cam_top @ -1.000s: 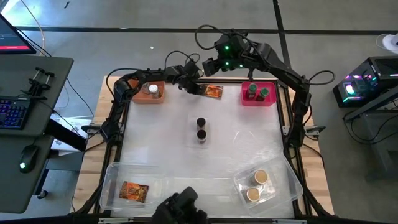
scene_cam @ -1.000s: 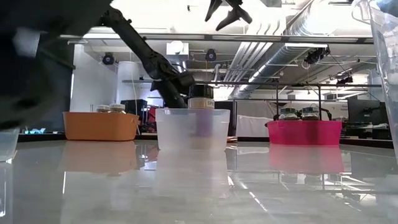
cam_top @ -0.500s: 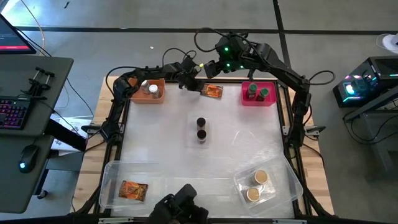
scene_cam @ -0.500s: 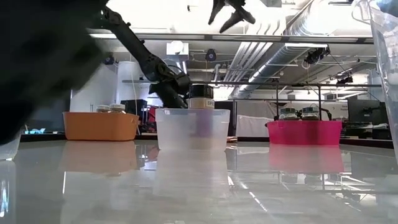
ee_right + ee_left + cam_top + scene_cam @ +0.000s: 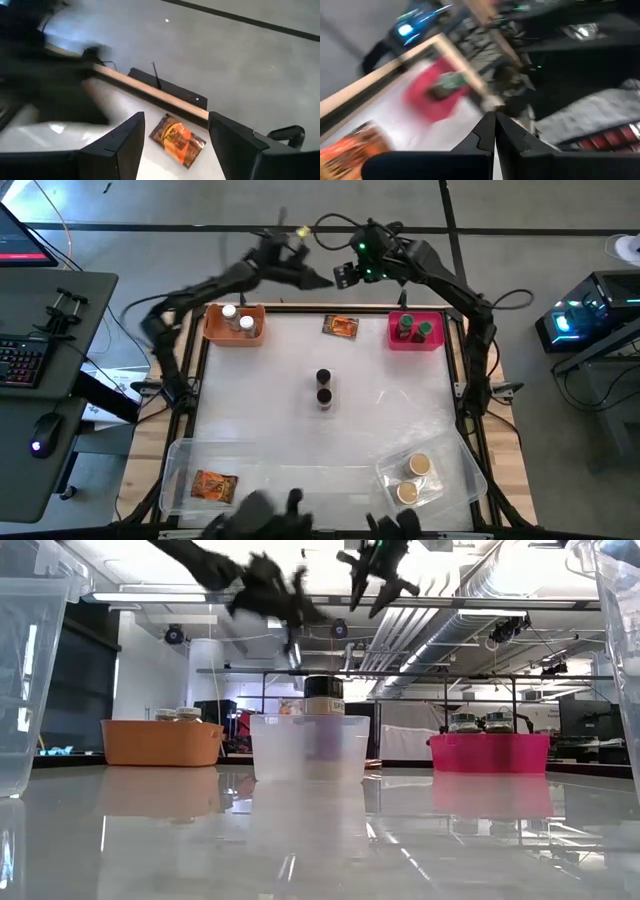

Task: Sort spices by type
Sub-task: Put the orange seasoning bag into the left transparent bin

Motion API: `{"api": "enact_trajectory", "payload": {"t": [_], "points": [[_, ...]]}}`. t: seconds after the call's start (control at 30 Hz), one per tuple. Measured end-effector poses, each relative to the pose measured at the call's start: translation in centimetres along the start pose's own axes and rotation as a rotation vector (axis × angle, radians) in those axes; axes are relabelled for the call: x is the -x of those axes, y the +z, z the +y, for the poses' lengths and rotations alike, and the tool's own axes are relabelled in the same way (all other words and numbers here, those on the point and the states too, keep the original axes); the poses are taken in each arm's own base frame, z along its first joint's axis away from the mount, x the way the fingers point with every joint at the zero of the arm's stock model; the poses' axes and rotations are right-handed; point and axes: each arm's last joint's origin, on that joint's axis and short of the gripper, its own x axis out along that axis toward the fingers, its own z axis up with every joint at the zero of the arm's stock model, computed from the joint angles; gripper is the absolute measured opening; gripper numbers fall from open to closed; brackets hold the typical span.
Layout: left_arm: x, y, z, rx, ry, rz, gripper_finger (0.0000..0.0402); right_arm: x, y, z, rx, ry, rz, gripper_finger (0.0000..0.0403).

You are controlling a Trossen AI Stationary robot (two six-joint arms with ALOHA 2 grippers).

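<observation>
An orange-brown packet lies flat on the table by its far edge, between the orange bin and the pink bin. My left gripper hangs high over the far edge, blurred, and its fingers meet shut in the left wrist view. My right gripper is open and high above the packet, which shows between its fingers far below. Two black-lidded jars stand in a clear tray at mid-table. A second packet lies in the near-left tray.
White-lidded jars stand in the orange bin and green-lidded jars in the pink bin. Two tan-lidded jars sit in the clear near-right tray. A dark blurred shape moves along the near edge.
My left arm has swung up fast from beside the far packet, rising well clear of the table toward the far edge; it is blurred by the motion. The packet has stayed where it was. My right gripper has shifted a little, still high over the far edge.
</observation>
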Motion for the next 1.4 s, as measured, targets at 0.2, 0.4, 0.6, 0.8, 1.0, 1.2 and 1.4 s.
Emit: {"api": "enact_trajectory", "payload": {"t": [0.2, 0.4, 0.6, 0.8, 1.0, 1.2, 1.4], "points": [[11.2, 1.3, -12.3, -0.295, -0.064, -0.199, 0.0, -7.3, 0.3, 0.3, -0.023, -0.033, 0.019, 0.0213], [22.2, -2.2, -21.4, -0.537, 0.047, -0.48, 0.0, -16.0, -0.8, 1.9, -0.1, 0.137, 0.087, 0.0213], [27.4, -5.2, -24.9, -0.532, 0.084, -0.652, 0.0, -22.5, -2.5, 1.1, -0.232, 0.246, 0.222, 0.0213], [28.4, -6.7, -25.1, -0.458, 0.098, -0.61, 0.0, -25.3, -3.2, -1.6, -0.309, 0.02, 0.204, 0.0213], [27.6, -6.5, -24.4, -0.42, 0.125, -0.562, 0.0, -26.6, -4.6, -3.3, -0.329, -0.146, 0.277, 0.0213], [26.8, -5.9, -23.8, -0.417, 0.136, -0.543, 0.0, -28.0, -6.5, -3.5, -0.301, -0.092, 0.444, 0.0213], [26.2, -5.5, -23.4, -0.425, 0.148, -0.526, 0.0, -28.0, -7.8, -2.2, -0.165, -0.113, 0.489, 0.0207]]}}
